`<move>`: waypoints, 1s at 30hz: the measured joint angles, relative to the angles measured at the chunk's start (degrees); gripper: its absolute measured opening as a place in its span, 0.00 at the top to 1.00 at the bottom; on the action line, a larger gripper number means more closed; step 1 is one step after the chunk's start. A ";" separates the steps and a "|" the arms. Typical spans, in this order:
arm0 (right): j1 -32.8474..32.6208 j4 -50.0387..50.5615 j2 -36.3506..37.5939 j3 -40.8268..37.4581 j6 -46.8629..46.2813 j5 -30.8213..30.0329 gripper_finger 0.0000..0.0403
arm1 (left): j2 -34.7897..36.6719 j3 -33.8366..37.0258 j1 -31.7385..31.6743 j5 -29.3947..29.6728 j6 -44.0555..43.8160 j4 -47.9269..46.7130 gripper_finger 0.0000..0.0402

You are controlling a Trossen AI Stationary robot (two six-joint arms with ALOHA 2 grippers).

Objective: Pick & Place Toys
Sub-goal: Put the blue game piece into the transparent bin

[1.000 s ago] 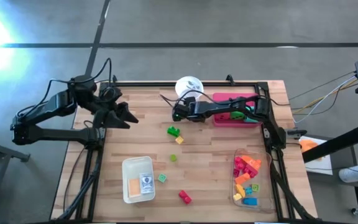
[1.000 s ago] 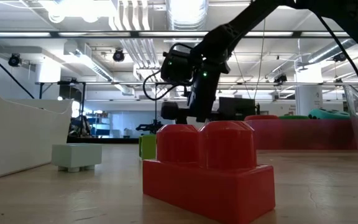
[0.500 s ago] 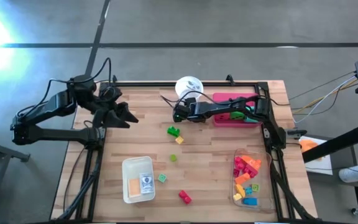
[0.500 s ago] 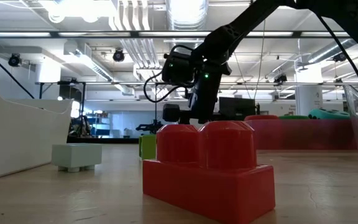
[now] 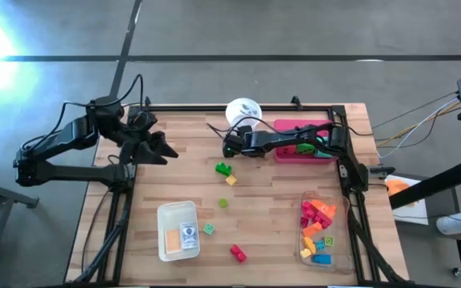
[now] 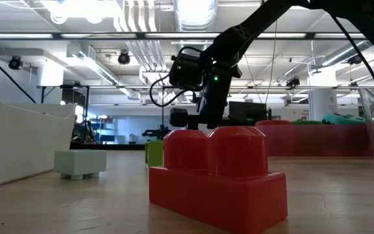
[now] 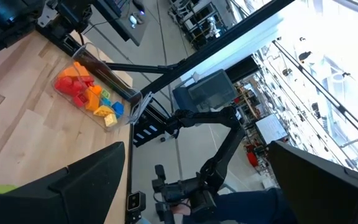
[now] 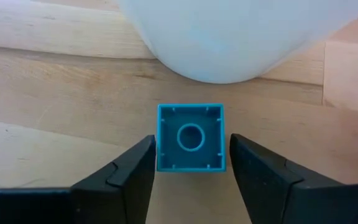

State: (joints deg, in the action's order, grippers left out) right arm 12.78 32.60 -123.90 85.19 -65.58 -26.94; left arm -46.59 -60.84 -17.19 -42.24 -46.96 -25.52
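A pale wooden table [image 5: 182,172] stands on a grey floor, and behind it the low view looks into a large hall with ceiling lights and ducts. The right gripper [image 8: 190,163] is low over the far middle of the table, just beside the white cup [image 5: 243,110], and its two dark fingers [image 8: 132,171] are closing on a small teal brick [image 8: 191,137], whose hollow underside faces the wrist camera, one finger to each side. The left gripper [image 5: 165,150] hangs over the left part of the table with its jaws spread wide and nothing between them. Loose toys lie on the wood: a green brick [image 5: 224,169] with a small yellow brick [image 5: 230,181] just beside it, a tiny lime piece [image 5: 223,203], a small green die-like block [image 5: 209,229] and a red brick [image 5: 238,254] near the front edge, which fills the foreground of the low view. A white tray [image 5: 163,214] at the front left holds an orange card [image 5: 172,238] and a white card [image 5: 188,234]. A clear tray [image 5: 306,198] at the front right holds many bright bricks, and a pink tray [image 5: 290,126] sits at the far right under the right arm.
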 joint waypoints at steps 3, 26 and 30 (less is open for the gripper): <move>-0.08 0.01 0.01 0.00 0.02 0.67 0.55 | 0.00 0.00 0.00 0.02 0.00 0.00 0.01; -3.48 2.32 1.96 0.57 7.59 9.01 0.68 | 0.00 0.00 0.00 0.00 -0.44 -0.02 0.01; -4.93 6.12 5.41 0.68 13.35 14.07 0.68 | 0.00 0.00 0.00 0.00 -0.15 -0.02 0.01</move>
State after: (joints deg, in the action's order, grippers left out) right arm 7.84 38.72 -118.49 85.86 -52.23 -12.87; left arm -46.59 -60.84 -17.19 -42.24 -47.11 -25.54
